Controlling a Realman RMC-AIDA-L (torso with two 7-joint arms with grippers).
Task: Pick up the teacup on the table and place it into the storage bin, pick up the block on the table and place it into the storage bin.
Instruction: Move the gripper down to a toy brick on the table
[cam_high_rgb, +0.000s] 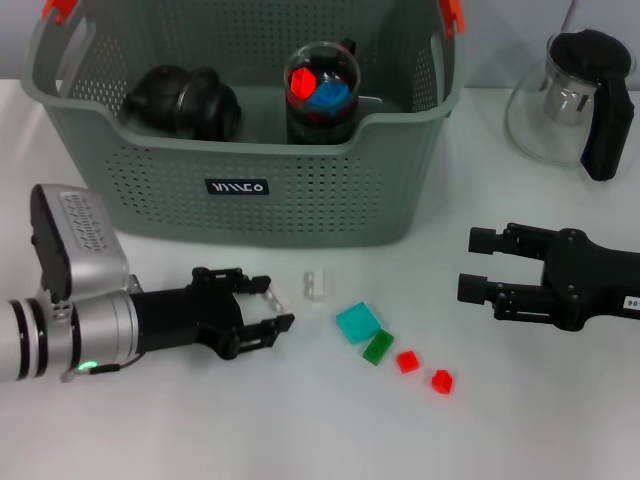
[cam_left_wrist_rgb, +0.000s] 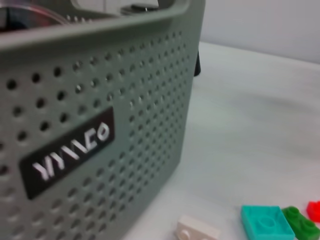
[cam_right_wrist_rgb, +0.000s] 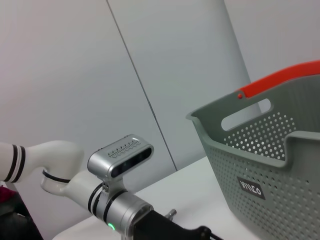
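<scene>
Low, left end effector open beside white block, storage bin behind.

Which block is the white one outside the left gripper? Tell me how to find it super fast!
Find the big grey storage bin at the back of the table. Just in front of its front wall, a row of small blocks trails toward the right gripper. The white block is the row's end nearest the bin and the left gripper; its neighbours are teal, green and red.

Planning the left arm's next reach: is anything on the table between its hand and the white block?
Yes, another small white block, between its fingertips. The left hand, open, faces the white block; the coloured blocks lie beyond it.
</scene>
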